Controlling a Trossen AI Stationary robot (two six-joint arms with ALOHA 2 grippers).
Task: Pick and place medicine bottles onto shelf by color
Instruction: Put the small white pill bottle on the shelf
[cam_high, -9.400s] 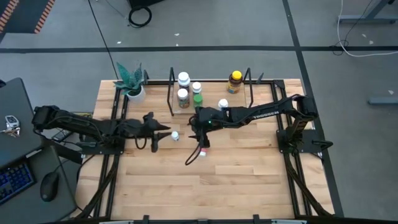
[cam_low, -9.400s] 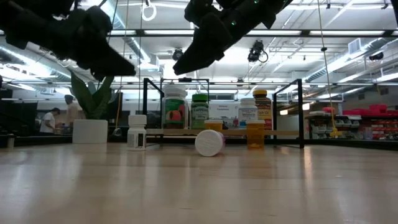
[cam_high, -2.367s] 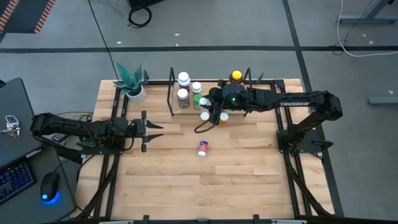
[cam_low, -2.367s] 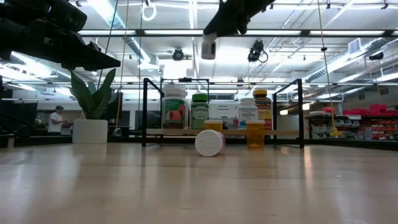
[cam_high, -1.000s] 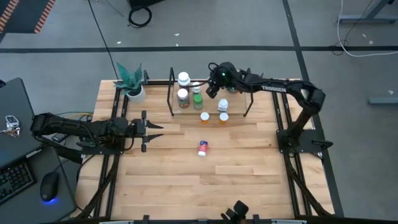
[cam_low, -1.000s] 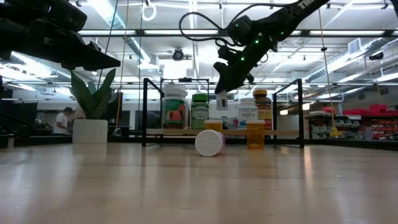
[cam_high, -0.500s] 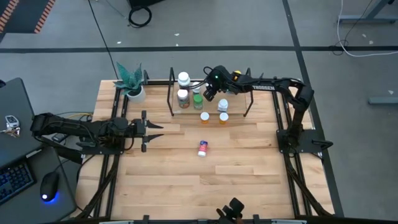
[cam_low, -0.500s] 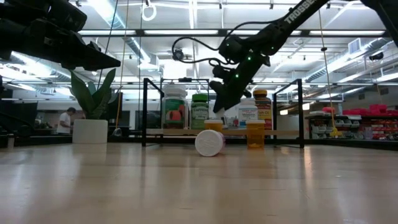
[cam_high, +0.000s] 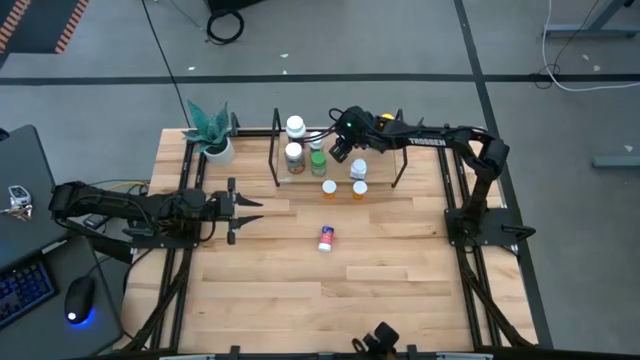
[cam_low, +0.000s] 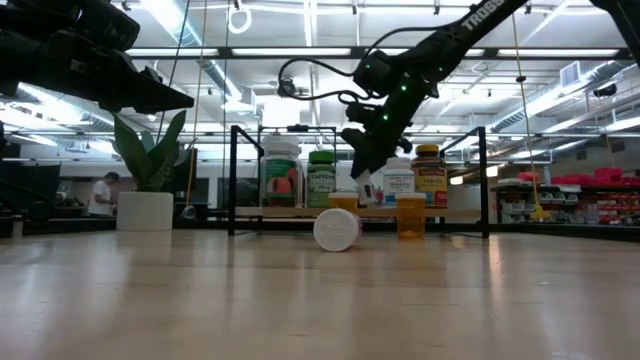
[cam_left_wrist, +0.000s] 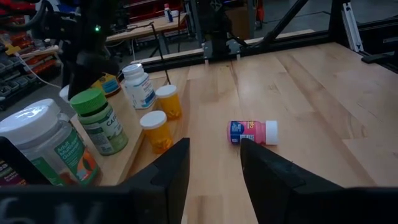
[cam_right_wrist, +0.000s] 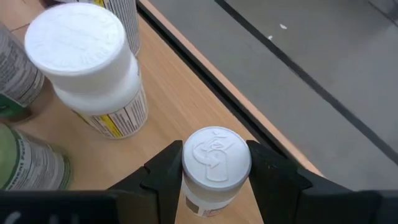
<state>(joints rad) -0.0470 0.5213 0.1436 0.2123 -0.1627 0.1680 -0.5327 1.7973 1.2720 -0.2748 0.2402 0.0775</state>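
My right gripper (cam_high: 339, 149) is over the shelf (cam_high: 277, 152), shut on a small white bottle with a white cap (cam_right_wrist: 216, 163), close above the pale base. On the shelf stand a white bottle (cam_high: 295, 127), a white green-labelled one (cam_high: 294, 155), a green one (cam_high: 318, 160), another white one (cam_high: 358, 170) and an amber one with a yellow cap (cam_high: 379, 125). Two orange bottles (cam_high: 329, 188) (cam_high: 359, 189) stand in front of the shelf. A red-blue labelled bottle (cam_high: 326, 238) lies on its side mid-table. My left gripper (cam_high: 256, 205) is open and empty at the left. My right gripper pinches the white bottle by its sides just under the cap (cam_right_wrist: 186, 186), between its two fingers (cam_right_wrist: 163, 174). The fingers come from above, pointing down. The bottle hangs cap up, slightly tilted in the low view (cam_low: 367, 189); whether its bottom touches the shelf base I cannot tell.
A white pot with a green plant (cam_high: 214, 141) stands at the far left corner. Black rails (cam_high: 180, 250) edge the table's sides. Bare wood (cam_high: 380, 280) lies toward the near edge. A person (cam_low: 101, 194) shows far off in the room.
My right gripper has carried the white bottle down toward the shelf base, between the green bottle and the white one, and a little toward the table's right. It has closed on the bottle.
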